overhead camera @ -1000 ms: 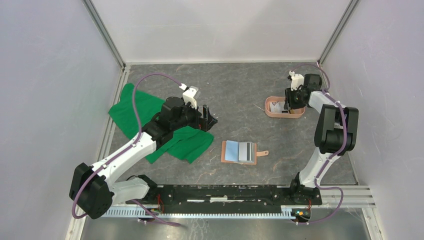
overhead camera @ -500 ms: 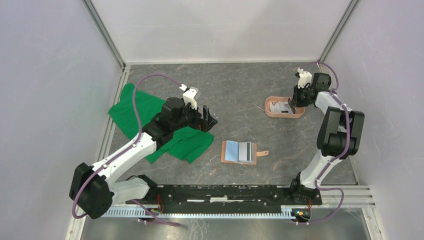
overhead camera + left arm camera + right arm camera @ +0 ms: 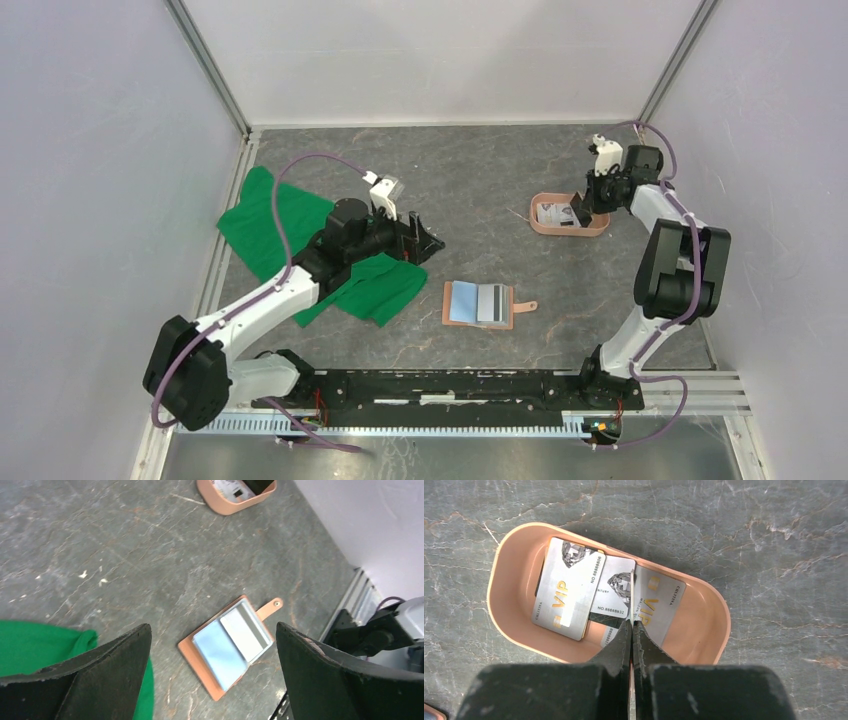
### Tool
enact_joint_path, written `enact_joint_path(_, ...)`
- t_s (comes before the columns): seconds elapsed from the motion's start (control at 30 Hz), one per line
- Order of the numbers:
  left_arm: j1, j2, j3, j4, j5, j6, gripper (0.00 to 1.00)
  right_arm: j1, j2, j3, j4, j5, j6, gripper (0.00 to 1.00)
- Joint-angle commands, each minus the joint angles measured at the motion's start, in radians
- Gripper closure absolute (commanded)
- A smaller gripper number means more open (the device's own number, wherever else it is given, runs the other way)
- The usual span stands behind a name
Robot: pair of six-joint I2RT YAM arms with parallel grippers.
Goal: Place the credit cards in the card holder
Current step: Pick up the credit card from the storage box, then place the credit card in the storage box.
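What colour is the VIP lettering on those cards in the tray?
Gold, on silver-grey cards; it shows best in the right wrist view.

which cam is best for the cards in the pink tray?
Right wrist: credit cards close up in the tray, print legible, one edge-on between the fingers. Top external shows pale specks; left wrist only a corner at the frame edge.

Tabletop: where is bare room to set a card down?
Bare stone between the card holder and the pink tray, and beyond the green cloth toward the back wall. Crowded in the tray: cards and the right pincer.
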Motion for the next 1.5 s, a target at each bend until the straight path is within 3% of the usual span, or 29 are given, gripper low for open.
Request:
enact_joint_path(0.0, 0.005, 0.059, -0.001, 0.221, 0.113, -0.131, 0.0, 0.003, -0.094, -0.011, 0.058, -0.033, -0.032, 1.0)
enact_joint_path(0.13, 0.004, 0.127, 0.016, 0.337, 0.156, -0.179, 0.0, 0.0, -0.145, -0.025, 0.078, -0.089, -0.046, 1.0)
enact_joint_path(0.33, 0.005, 0.289, 0.056, 0.594, 0.221, -0.325, 0.0, -0.018, -0.199, -0.062, 0.086, -0.407, -0.029, 1.0)
enact_joint_path(0.43, 0.004, 0.411, 0.111, 0.718, 0.252, -0.403, 0.01, -0.019, -0.21, -0.107, 0.157, -0.592, 0.067, 1.0)
enact_joint_path(0.6, 0.003, 0.653, 0.217, 0.976, 0.289, -0.577, 0.06, -0.008, -0.217, -0.224, 0.429, -0.822, 0.38, 1.0)
enact_joint_path(0.73, -0.006, 0.781, 0.294, 1.064, 0.28, -0.661, 0.12, 0.014, -0.231, -0.296, 0.614, -0.869, 0.573, 1.0)
enact_joint_path(0.97, -0.041, 0.867, 0.376, 1.033, 0.253, -0.651, 0.2, 0.069, -0.232, -0.31, 0.667, -0.901, 0.66, 1.0)
enact_joint_path(1.23, -0.055, 0.915, 0.4, 1.095, 0.274, -0.671, 0.33, 0.107, -0.234, -0.312, 0.672, -0.917, 0.68, 1.0)
enact_joint_path(1.47, -0.061, 0.952, 0.442, 1.117, 0.299, -0.702, 0.51, 0.121, -0.225, -0.312, 0.672, -0.919, 0.683, 1.0)
